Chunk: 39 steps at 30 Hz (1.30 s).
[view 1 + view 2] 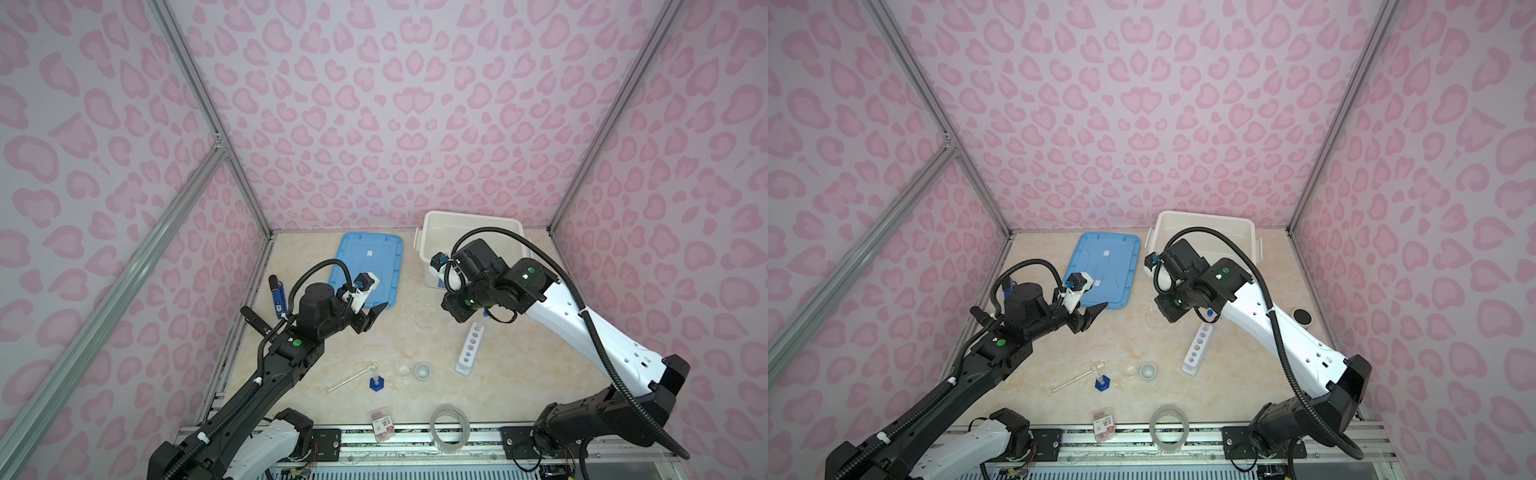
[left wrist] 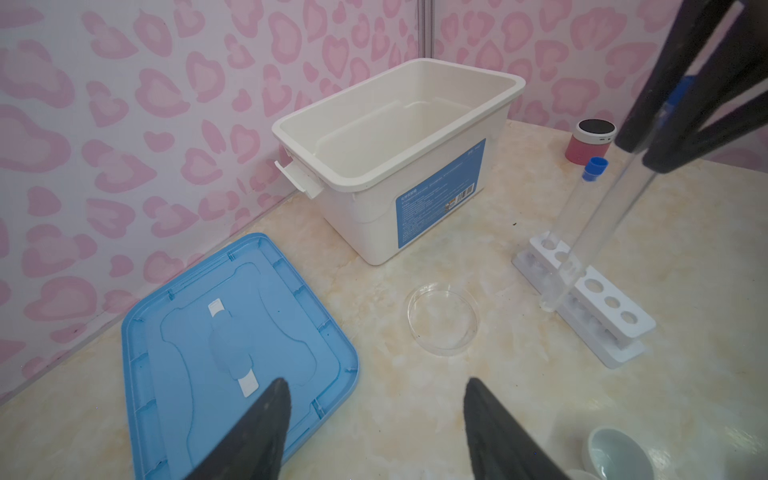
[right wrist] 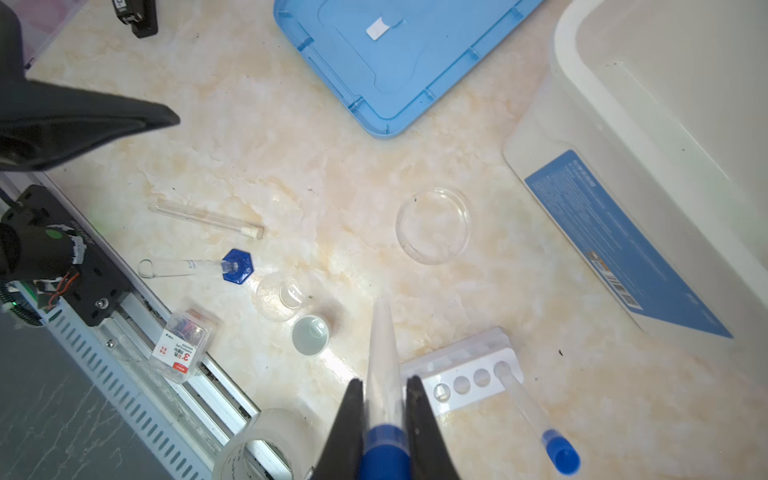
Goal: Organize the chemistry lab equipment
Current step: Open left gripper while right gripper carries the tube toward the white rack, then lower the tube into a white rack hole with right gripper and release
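Observation:
My right gripper (image 3: 384,380) is shut on a clear blue-capped test tube (image 3: 382,345), gripped just below the cap and hanging upright with its lower end beside the white six-hole rack (image 1: 469,349). Another capped tube (image 2: 595,168) stands in the rack's end hole. My left gripper (image 2: 376,384) is open and holds nothing, over the table between the blue lid (image 1: 368,266) and the petri dish (image 1: 428,316). Nearer the front are the white cup (image 1: 422,370), the tiny glass dish (image 1: 403,370), the blue-based cylinder (image 1: 377,382) and a thin clear tube (image 1: 351,379) lying flat.
An open white bin (image 1: 473,241) stands at the back right next to the blue lid. A tape roll (image 1: 449,428) and a red-labelled packet (image 1: 383,424) lie at the front edge. A red jar (image 1: 1303,318) stands by the right wall, and a blue pen-like object (image 1: 277,297) lies by the left wall.

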### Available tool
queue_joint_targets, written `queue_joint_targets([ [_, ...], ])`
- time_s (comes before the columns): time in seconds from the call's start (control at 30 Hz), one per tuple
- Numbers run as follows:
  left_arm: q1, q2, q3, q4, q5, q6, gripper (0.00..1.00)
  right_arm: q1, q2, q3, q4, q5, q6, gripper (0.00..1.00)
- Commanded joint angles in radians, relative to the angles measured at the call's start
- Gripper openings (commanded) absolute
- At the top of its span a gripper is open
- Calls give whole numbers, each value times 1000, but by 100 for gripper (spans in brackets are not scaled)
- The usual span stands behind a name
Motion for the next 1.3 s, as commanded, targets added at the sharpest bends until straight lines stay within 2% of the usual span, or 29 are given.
queue_joint_targets([
  [0.0, 2, 11, 29, 13, -44, -62, 69, 0, -39, -42, -72, 125, 63, 13],
  [0.3, 2, 5, 26, 14, -39, -66, 69, -31, -104, -178, -44, 206, 125, 13],
  [0.77, 2, 18, 26, 9, -35, -49, 69, -119, -145, -299, 90, 197, 118, 13],
  [1.27, 2, 30, 28, 6, -32, -42, 68, -135, -140, -349, 109, 174, 117, 13],
])
